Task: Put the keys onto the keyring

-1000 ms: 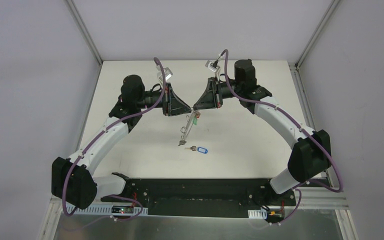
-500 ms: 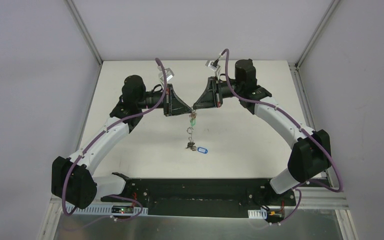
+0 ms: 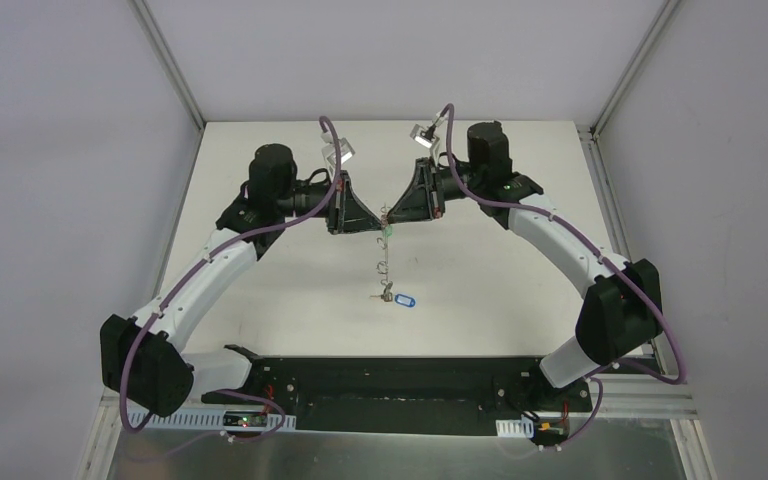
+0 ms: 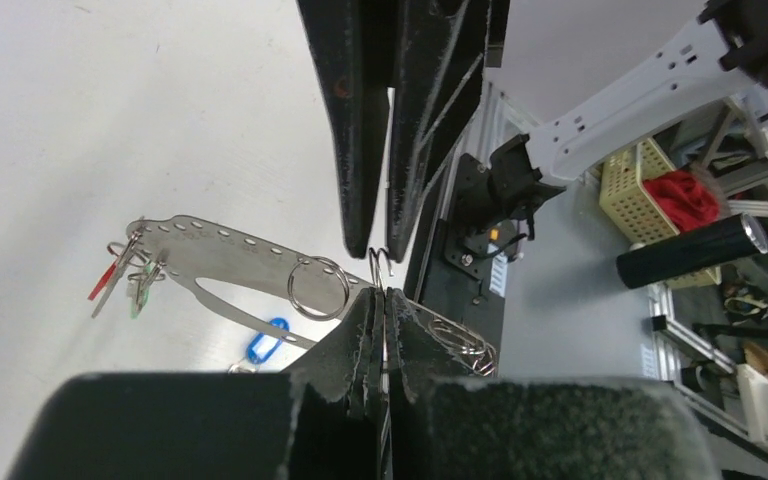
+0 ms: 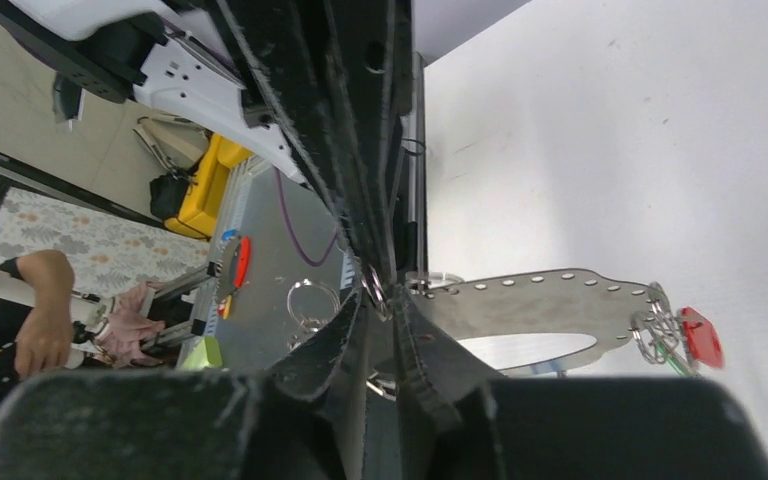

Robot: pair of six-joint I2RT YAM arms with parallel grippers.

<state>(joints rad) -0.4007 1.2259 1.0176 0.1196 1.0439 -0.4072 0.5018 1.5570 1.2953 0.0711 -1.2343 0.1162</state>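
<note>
1. The left gripper (image 4: 385, 297), bottom centre of its wrist view, is clamped tight on one end of the keyring (image 4: 230, 247).
2. The right gripper (image 5: 392, 305) meets it tip to tip, jaws slightly parted.
3. In the overhead view the keyring hangs mid-frame, with a green tag (image 4: 138, 300) right by the grippers.
4. The blue-tagged key (image 3: 403, 299) lies on the table (image 3: 290, 300) just below.

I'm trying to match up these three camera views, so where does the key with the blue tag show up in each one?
Top external: the blue-tagged key lies on the table, centre, just below the dangling keyring.
Left wrist: lower left of centre, beneath the keyring's perforated band.
Right wrist: partly in view, right of centre, through the opening in the metal band.
Shared landmark: the keyring, visible in all three views.
</note>
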